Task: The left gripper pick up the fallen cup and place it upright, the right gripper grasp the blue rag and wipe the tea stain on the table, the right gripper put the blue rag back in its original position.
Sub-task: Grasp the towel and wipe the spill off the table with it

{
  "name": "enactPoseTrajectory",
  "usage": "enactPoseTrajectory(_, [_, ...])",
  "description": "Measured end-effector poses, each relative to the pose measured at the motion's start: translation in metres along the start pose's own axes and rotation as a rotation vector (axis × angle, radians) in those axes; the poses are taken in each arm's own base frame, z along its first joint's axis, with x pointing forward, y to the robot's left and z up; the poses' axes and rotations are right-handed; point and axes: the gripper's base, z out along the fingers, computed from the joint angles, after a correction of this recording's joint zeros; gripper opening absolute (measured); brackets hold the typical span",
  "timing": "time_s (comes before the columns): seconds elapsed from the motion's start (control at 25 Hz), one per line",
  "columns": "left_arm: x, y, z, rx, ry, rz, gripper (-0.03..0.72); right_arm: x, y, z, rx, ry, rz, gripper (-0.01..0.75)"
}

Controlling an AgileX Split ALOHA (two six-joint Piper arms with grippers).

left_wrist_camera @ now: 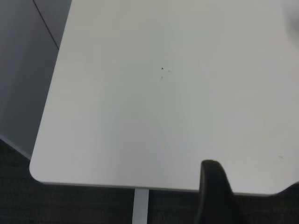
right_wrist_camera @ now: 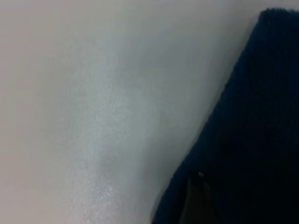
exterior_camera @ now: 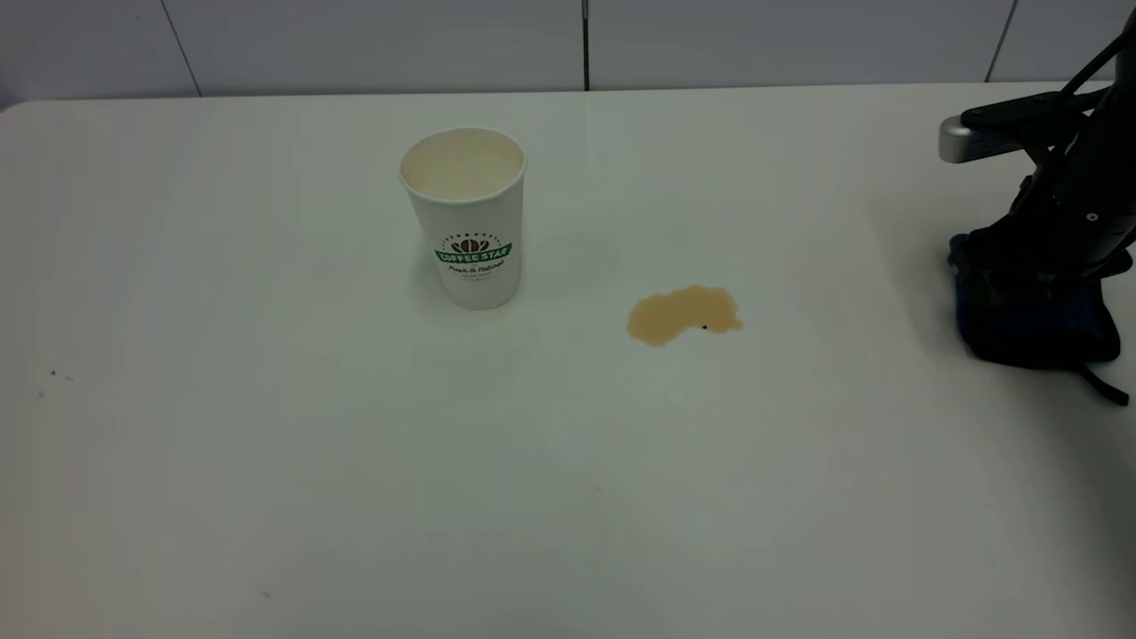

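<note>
The white cup (exterior_camera: 463,217) with the green logo stands upright on the table (exterior_camera: 266,461), left of centre. To its right lies the light-brown tea stain (exterior_camera: 683,313), with a dark speck at its near edge. At the far right my right gripper (exterior_camera: 1034,266) is down on the dark blue rag (exterior_camera: 1038,335), whose black strap trails to the side. In the right wrist view the blue rag (right_wrist_camera: 252,116) fills one side, with part of my right gripper (right_wrist_camera: 194,200) against it. My left gripper (left_wrist_camera: 212,196) hangs over the table's corner edge (left_wrist_camera: 93,179), away from the cup.
A grey panelled wall (exterior_camera: 568,40) runs behind the table's far edge. A few tiny dark specks (exterior_camera: 53,374) dot the left side. The left wrist view shows dark floor (left_wrist_camera: 70,205) and a table leg (left_wrist_camera: 140,207) below the edge.
</note>
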Motion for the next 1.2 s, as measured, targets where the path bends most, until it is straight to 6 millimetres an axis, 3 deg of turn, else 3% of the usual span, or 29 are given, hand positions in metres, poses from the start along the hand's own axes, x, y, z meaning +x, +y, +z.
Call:
enactPoseTrajectory(0.08, [0.0, 0.0, 0.0, 0.0, 0.0, 0.0, 0.458, 0.0, 0.0, 0.001, 0.001, -0.001, -0.006, 0.456])
enactPoseTrajectory(0.2, [0.0, 0.0, 0.0, 0.0, 0.0, 0.0, 0.458, -0.002, 0.005, 0.002, -0.002, -0.001, -0.021, 0.186])
enactPoseTrajectory(0.28, [0.0, 0.0, 0.0, 0.0, 0.0, 0.0, 0.458, -0.005, 0.014, 0.002, -0.008, -0.009, -0.045, 0.077])
enactPoseTrajectory(0.48, [0.0, 0.0, 0.0, 0.0, 0.0, 0.0, 0.458, -0.026, 0.066, -0.001, -0.045, -0.064, -0.159, 0.059])
enactPoseTrajectory(0.64, [0.0, 0.0, 0.0, 0.0, 0.0, 0.0, 0.458, -0.056, 0.115, -0.008, -0.078, -0.158, -0.251, 0.059])
enactPoseTrajectory(0.8, [0.0, 0.0, 0.0, 0.0, 0.0, 0.0, 0.458, -0.077, 0.148, -0.003, -0.108, -0.206, -0.295, 0.059])
enactPoseTrajectory(0.96, [0.0, 0.0, 0.0, 0.0, 0.0, 0.0, 0.458, -0.077, 0.176, 0.014, -0.14, -0.138, -0.348, 0.059])
enactPoseTrajectory(1.2, [0.0, 0.0, 0.0, 0.0, 0.0, 0.0, 0.458, -0.073, 0.224, 0.004, -0.228, -0.077, -0.382, 0.059])
